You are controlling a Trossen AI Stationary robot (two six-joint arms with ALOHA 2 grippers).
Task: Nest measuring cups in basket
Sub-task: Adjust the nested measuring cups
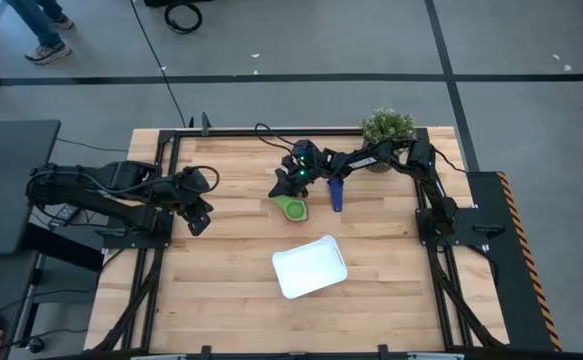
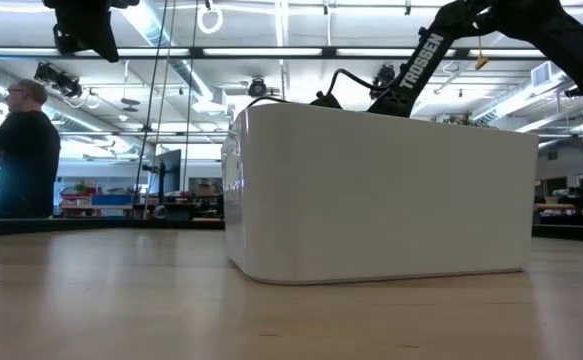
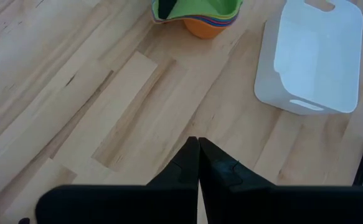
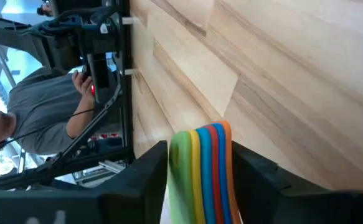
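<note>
A nested stack of measuring cups (image 1: 293, 207), green on top and orange at the bottom (image 3: 197, 15), sits on the table beyond the white basket (image 1: 309, 266). The dark navy cup (image 1: 336, 193) lies apart, just right of the stack. My right gripper (image 1: 296, 178) reaches in from the far right, over the stack, and is partly open around its handles (image 4: 200, 168). My left gripper (image 3: 198, 146) hangs shut above bare table at the left (image 1: 199, 205). In the low view the basket (image 2: 381, 190) hides the cups. My right gripper has the stacked flat handles (image 4: 200, 155) of the green, yellow, blue, red and orange cups between its two fingers (image 4: 150, 177), one on the green side and one on the orange side. It comes slanting down from the far side. The orange bottom cup (image 3: 203, 28) appears to rest on the table.
A potted plant (image 1: 389, 128) stands at the far right edge, behind my right arm. The metal frame rails (image 1: 166, 160) run along the table's sides. A person (image 2: 21, 140) stands beyond the table. Bare wood lies between my left gripper and the basket.
</note>
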